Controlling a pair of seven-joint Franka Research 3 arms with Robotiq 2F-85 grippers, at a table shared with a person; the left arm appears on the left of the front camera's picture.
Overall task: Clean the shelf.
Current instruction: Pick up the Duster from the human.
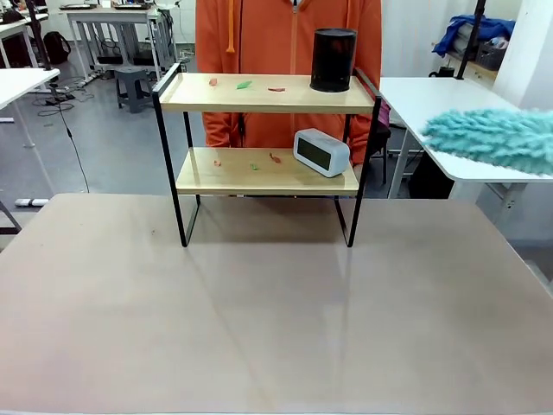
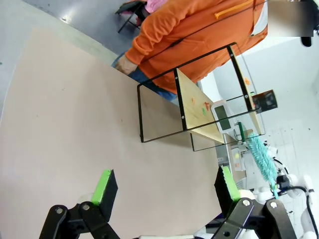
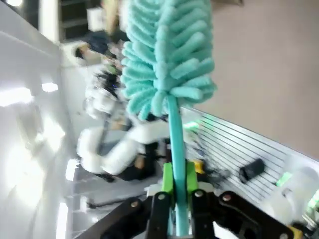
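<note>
The shelf [image 1: 259, 92] stands at the table's far side, two wooden boards in a black frame, also seen tilted in the left wrist view [image 2: 192, 102]. Small red and green scraps [image 1: 244, 85] lie on both boards. A black cylinder [image 1: 333, 59] stands on the top board, and a white clock [image 1: 321, 151] rests on the lower one. My right gripper [image 3: 178, 186] is shut on the handle of a teal fluffy duster [image 3: 167, 55], whose head shows at the right edge [image 1: 492, 138], right of the shelf. My left gripper [image 2: 164, 186] hangs open over the table.
A person in an orange hoodie [image 1: 259, 35] stands right behind the shelf. A white side table [image 1: 449, 104] sits at the right. The tan tabletop [image 1: 259, 320] spreads wide in front of the shelf.
</note>
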